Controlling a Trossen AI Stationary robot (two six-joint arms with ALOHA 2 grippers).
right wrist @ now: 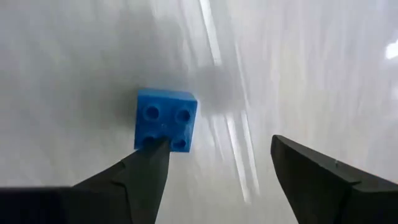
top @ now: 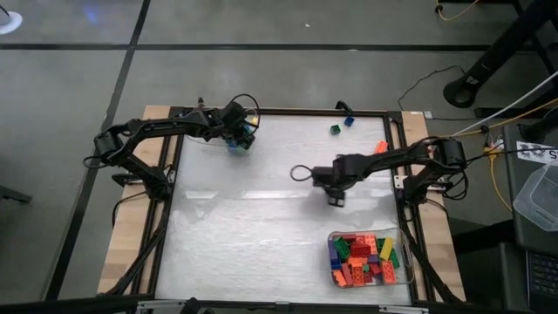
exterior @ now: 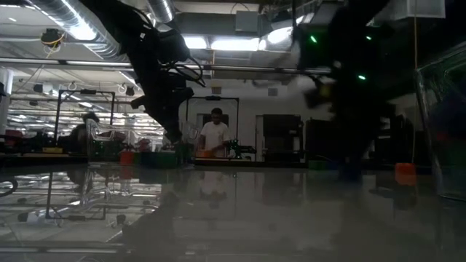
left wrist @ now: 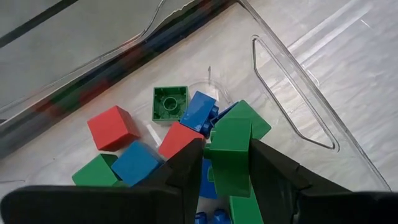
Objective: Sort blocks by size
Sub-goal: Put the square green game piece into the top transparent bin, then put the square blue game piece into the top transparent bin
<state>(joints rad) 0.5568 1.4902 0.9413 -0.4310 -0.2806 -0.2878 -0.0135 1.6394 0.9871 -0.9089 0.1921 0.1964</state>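
My left gripper (left wrist: 227, 146) is over the clear tray (left wrist: 292, 99) at the table's far left (top: 239, 138) and is shut on a green block (left wrist: 229, 140). Red (left wrist: 112, 126), blue (left wrist: 135, 163) and green (left wrist: 170, 102) short cubes lie on the tray's floor below it. My right gripper (right wrist: 214, 146) is open, low over the middle of the table (top: 335, 195). A blue four-stud cube (right wrist: 165, 119) lies studs up on the table, at the tip of one finger and outside the gap. My left gripper pinches the green block's two opposite sides (left wrist: 208, 152) between its two fingers, which point down into the tray. The block stands above the other cubes; whether its lower end rests on them is hidden. Whether my right gripper's fingertip (right wrist: 152, 155) touches the blue cube, I cannot tell.
A second clear tray (top: 403, 262) heaped with many coloured blocks stands at the near right. Loose green (top: 335, 129), blue (top: 349, 120) and orange (top: 381, 146) blocks lie near the far right. A dark frame (top: 288, 112) runs round the table. People show in the room beyond.
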